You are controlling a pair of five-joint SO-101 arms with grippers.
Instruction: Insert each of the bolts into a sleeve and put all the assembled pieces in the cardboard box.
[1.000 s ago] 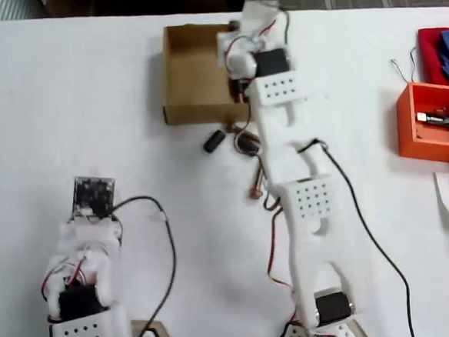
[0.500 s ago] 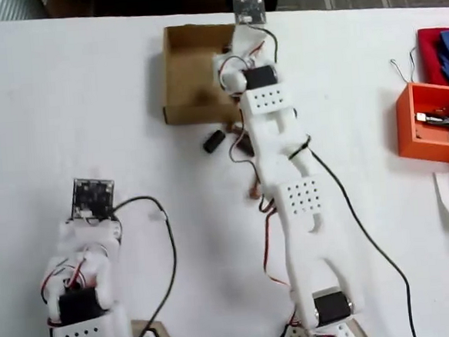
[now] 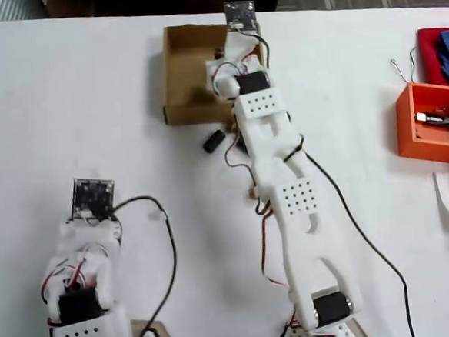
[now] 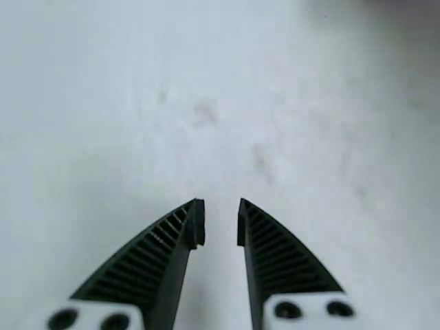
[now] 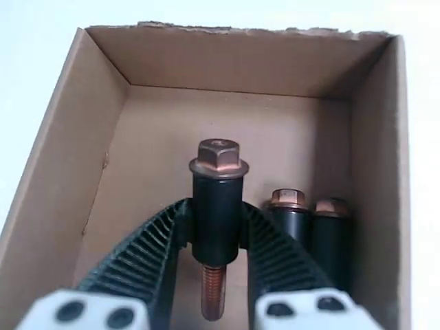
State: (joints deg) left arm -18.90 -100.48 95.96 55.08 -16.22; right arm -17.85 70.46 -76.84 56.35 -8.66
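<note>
Right arm: over the last second the white right arm (image 3: 293, 210) has swung from the box's right-hand wall to above its floor — the carry looks all but done.
Right gripper: the right gripper (image 5: 215, 210) is clamped on an assembled piece (image 5: 216, 199). This is a black cylindrical sleeve (image 5: 216, 227) with a copper-coloured flanged hex bolt (image 5: 218, 158) through it, and the threaded end pokes out below the fingers.
Cardboard box: the brown open-topped cardboard box (image 5: 227, 65) lies directly beneath the held piece. Two finished assemblies (image 5: 289, 223) are already inside, touching side by side against one side wall.
Meaning for the task: by my reading, this third piece only needs lowering and letting go. It hangs just beside the two already there, so it could knock them.
Left gripper: the left gripper (image 4: 220, 221) has not moved. Its fingers stand a narrow gap apart with nothing between them, over the bare white table (image 4: 206, 103).
Still loose: a short black loose sleeve (image 3: 214, 141) lies on the table just outside the box's near wall. A copper loose bolt (image 3: 254, 191) peeks out beside the right arm — at least two more pieces seem to remain.
Hidden: in the high view the right arm's wrist lies over much of the box floor, so how far the held piece is above the floor cannot be judged. Most of the loose bolt is covered, and what the other dark part under the arm is cannot be told. Whether the two pieces in the box stand upright or lean is unclear.
</note>
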